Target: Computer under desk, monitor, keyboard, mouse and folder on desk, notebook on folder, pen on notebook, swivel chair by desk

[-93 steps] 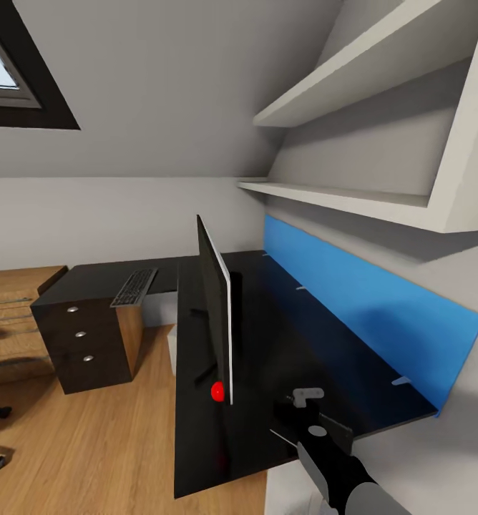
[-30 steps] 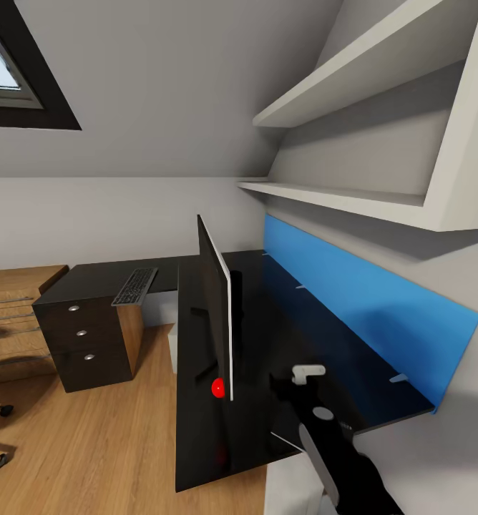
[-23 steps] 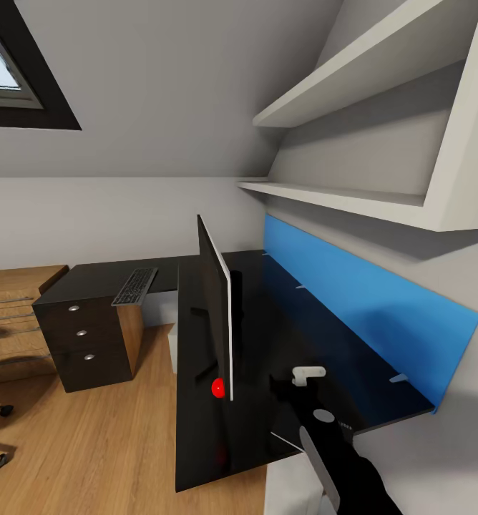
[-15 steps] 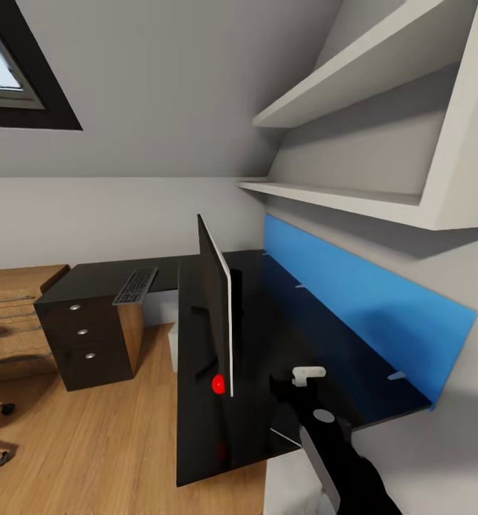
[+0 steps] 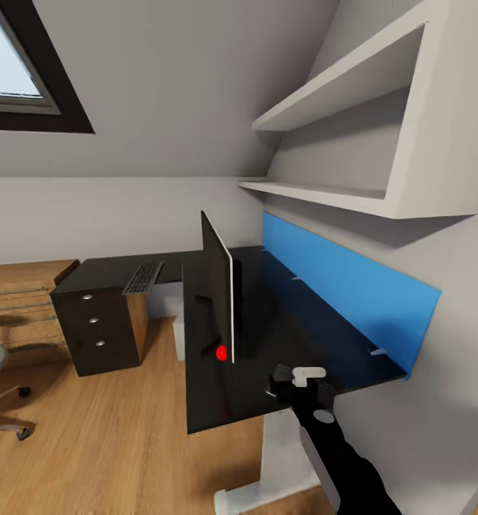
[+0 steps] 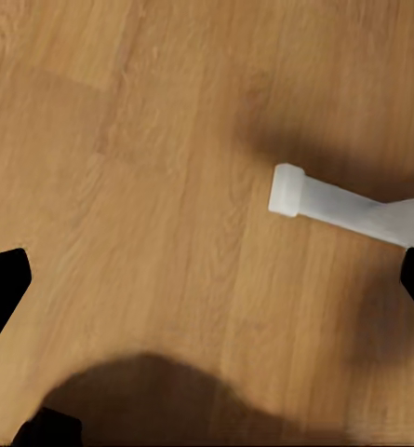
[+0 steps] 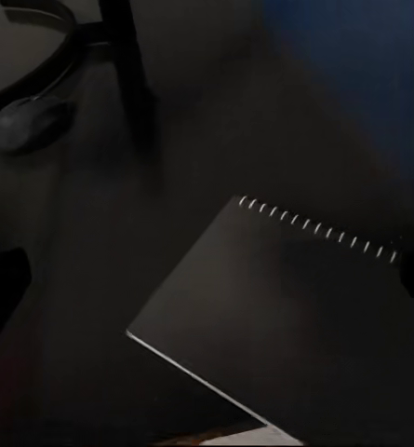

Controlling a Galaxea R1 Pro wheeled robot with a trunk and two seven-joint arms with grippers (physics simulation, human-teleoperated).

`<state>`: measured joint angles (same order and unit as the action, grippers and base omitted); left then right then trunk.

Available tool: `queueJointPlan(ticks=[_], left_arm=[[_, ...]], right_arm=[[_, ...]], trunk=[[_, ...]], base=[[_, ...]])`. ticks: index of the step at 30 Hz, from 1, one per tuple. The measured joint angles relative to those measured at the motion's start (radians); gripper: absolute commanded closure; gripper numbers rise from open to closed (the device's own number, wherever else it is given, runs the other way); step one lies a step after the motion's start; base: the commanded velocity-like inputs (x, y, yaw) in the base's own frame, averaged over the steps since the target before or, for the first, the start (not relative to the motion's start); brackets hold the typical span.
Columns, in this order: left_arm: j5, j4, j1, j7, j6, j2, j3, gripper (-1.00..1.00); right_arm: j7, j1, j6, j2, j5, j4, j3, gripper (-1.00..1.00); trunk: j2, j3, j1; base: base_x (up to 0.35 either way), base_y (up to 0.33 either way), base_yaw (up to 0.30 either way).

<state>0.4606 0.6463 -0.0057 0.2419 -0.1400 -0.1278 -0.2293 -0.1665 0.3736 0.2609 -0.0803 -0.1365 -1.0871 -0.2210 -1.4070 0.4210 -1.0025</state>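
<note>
One desk (image 5: 207, 400): one monitor (image 5: 216, 300), one keyboard (image 5: 144, 277), one mouse (image 7: 25, 123), one notebook (image 7: 281, 317). My right claw (image 5: 296, 378) hovers above; its spread I cannot tell.

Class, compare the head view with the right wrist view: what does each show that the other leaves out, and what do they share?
Head view: the monitor screen, the keyboard, the drawer unit and the wall shelves. Right wrist view: the mouse and the dark notebook, lying apart on the desk. Shared: the black desk and the blue back panel.
</note>
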Motion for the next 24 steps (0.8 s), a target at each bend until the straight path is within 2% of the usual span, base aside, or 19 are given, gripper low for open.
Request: queueJointPlan(ticks=[19,22,23,24], left_arm=[[-0.001,0.0,0.0,0.0,0.0,0.0,0.0,-1.0],[-0.002,0.0,0.0,0.0,0.001,0.0,0.0,-1.0],[-0.002,0.0,0.0,0.001,0.001,0.0,0.0,-1.0],[-0.003,0.0,0.0,0.001,0.001,0.0,0.0,-1.0]], right_arm=[[0.0,0.0,-0.009,0.0,-0.004,0.004,0.008,-1.0],[0.0,0.0,-0.046,0.004,-0.003,0.01,0.017,-1.0],[0.004,0.0,-0.104,0.019,-0.011,0.02,0.049,-1.0],[0.006,0.0,-0.117,0.022,-0.019,0.022,0.059,-1.0]], trunk=[[0.0,0.0,0.0],[0.0,0.0,0.0],[0.0,0.0,0.0],[0.0,0.0,0.0]], base=[[-0.335,-0.025,0.0],[-0.226,-0.186,0.0],[-0.08,-0.19,0.0],[-0.064,-0.158,0.0]])
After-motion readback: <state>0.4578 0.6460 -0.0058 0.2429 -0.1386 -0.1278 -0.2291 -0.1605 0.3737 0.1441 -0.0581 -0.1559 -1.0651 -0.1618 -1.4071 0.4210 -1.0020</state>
